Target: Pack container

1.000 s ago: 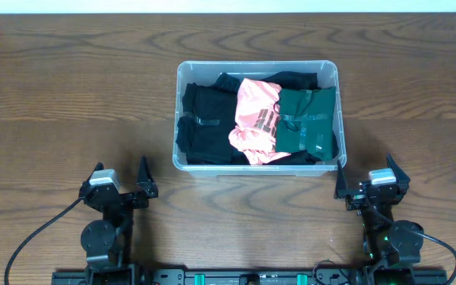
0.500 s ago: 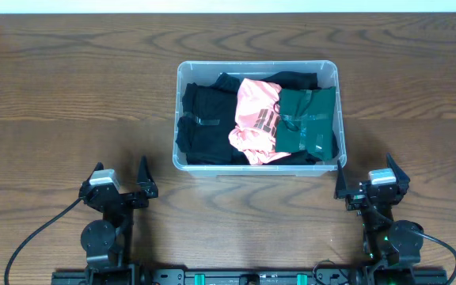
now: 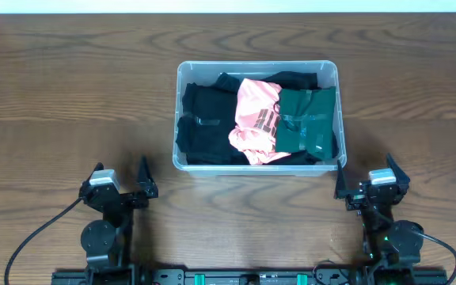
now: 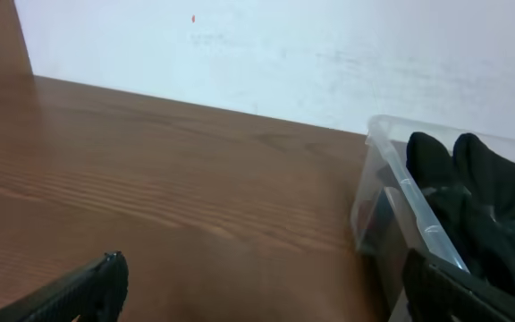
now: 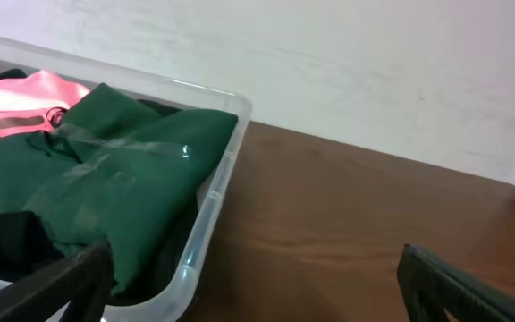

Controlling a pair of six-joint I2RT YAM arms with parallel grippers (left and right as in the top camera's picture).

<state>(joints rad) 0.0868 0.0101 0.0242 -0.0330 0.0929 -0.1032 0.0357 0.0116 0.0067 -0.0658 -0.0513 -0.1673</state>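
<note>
— Plastic container [image 3: 257, 65]: status?
— On the table [image 3: 54, 95], filled with garments [image 3: 257, 119]. Left gripper [image 3: 119, 170] and right gripper [image 3: 364, 176] rest before it, jaws apart, empty. Packing likely complete; next, confirm nothing overhangs.

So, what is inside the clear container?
Inside the container: black clothing on the left, a pink garment in the middle, a dark green garment on the right. Its base is covered.
</note>
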